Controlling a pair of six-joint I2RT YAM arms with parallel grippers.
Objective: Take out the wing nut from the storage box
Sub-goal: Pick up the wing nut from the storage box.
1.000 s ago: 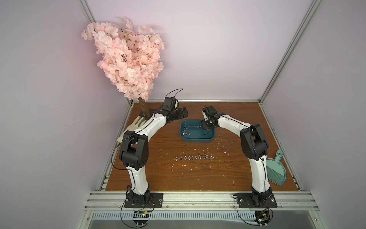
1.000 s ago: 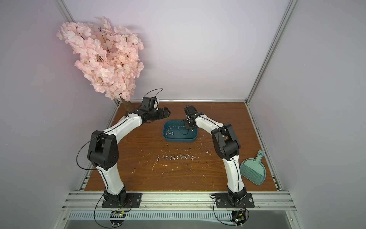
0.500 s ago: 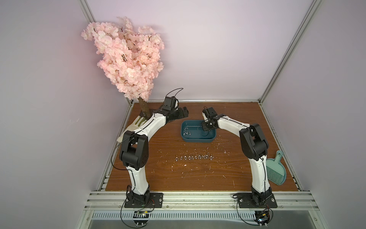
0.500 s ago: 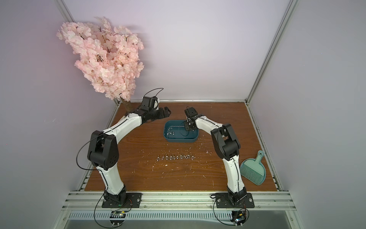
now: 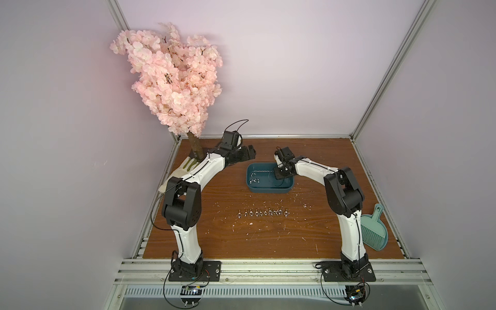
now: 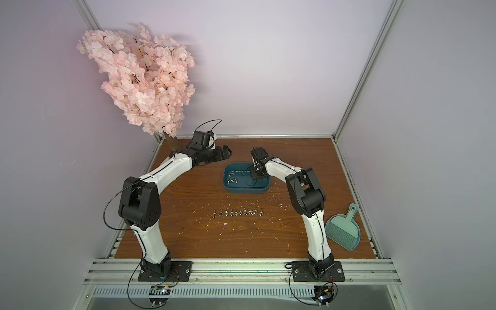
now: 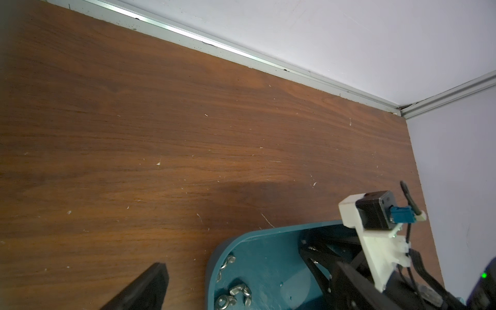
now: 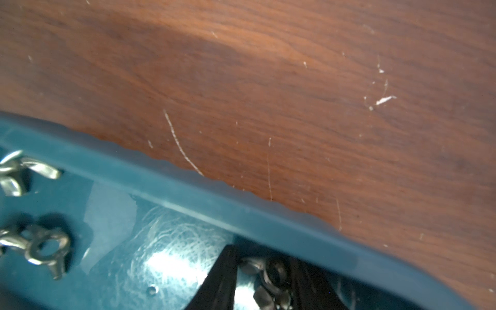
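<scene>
Inside the storage box (image 5: 268, 190), right pincer (image 8: 265, 265) part open around a wing nut (image 8: 272, 277) (left pincer (image 5: 248, 154) wide).

Storage box (image 5: 268, 190): right end blocked by right gripper (image 5: 279, 175), fingers part open around a wing nut (image 8: 271, 272); left end open from above, loose nuts (image 5: 253, 179) on its floor. Left gripper (image 5: 249, 153) hangs far-left of box, apart. Nut row (image 5: 261, 213) crosses table (image 5: 214, 241) centre; blossom tree (image 5: 174, 80) overhangs far-left corner.
</scene>
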